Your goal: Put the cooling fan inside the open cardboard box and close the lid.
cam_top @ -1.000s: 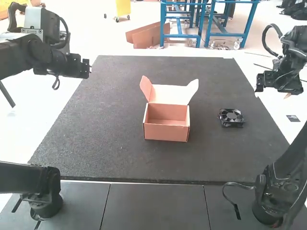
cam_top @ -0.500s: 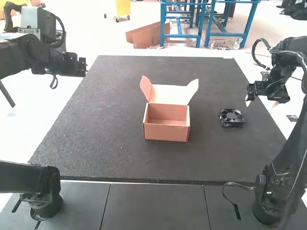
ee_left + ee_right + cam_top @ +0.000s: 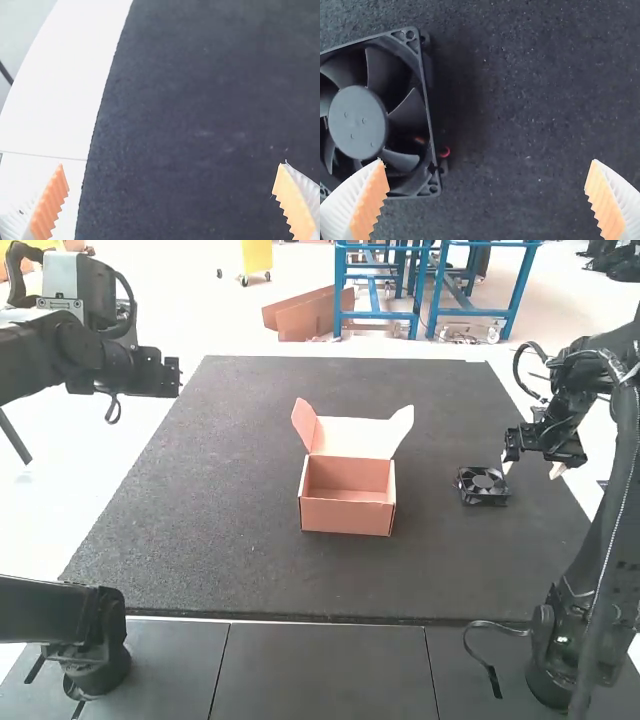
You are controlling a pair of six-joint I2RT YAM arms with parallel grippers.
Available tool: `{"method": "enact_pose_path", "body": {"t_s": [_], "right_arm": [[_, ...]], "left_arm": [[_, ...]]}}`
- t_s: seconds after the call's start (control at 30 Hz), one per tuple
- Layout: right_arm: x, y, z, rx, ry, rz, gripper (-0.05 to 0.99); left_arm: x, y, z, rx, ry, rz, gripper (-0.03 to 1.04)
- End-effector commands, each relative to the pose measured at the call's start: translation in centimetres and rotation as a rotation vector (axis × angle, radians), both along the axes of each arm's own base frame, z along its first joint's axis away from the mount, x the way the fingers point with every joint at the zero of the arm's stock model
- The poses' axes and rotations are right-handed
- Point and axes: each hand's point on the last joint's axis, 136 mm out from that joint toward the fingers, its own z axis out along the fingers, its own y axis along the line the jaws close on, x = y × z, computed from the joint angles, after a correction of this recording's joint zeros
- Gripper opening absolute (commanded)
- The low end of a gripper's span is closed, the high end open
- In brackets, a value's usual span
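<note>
A small black cooling fan [image 3: 483, 485] lies flat on the dark mat, right of the open cardboard box [image 3: 348, 494], whose lid and side flaps stand up at the back. My right gripper [image 3: 532, 462] hangs open just right of the fan and above the mat. In the right wrist view the fan [image 3: 370, 115] lies beside one orange-padded finger [image 3: 367, 200], not between the two. My left gripper [image 3: 172, 376] is open over the mat's far left edge, well away from the box; its orange pads [image 3: 50, 202] frame bare mat.
The dark mat [image 3: 250, 500] covers most of the table, with a white surface [image 3: 65, 90] beyond its left edge. The arm bases [image 3: 90, 655] stand along the near edge.
My right gripper has come in from the right edge and dropped down and left to sit just beside the fan. The left arm has barely shifted. Box and fan are unmoved.
</note>
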Motion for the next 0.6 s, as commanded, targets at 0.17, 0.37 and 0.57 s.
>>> {"method": "enact_pose_path", "body": {"t_s": [0.17, 0.37, 0.57], "right_arm": [[2.1, 0.4, 0.0, 0.011, -0.021, -0.004, 0.9], [2.4, 0.4, -1.0, 0.015, 0.0, -0.004, 0.9], [2.3, 0.4, -2.0, 0.02, 0.026, -0.004, 0.9]], "left_arm": [[0.1, 0.2, 0.4, 0.004, -0.009, 0.004, 0.97], [0.1, 0.2, 0.3, 0.003, -0.011, 0.005, 0.97], [0.2, 0.2, 0.4, 0.001, -0.013, 0.006, 0.97]]}}
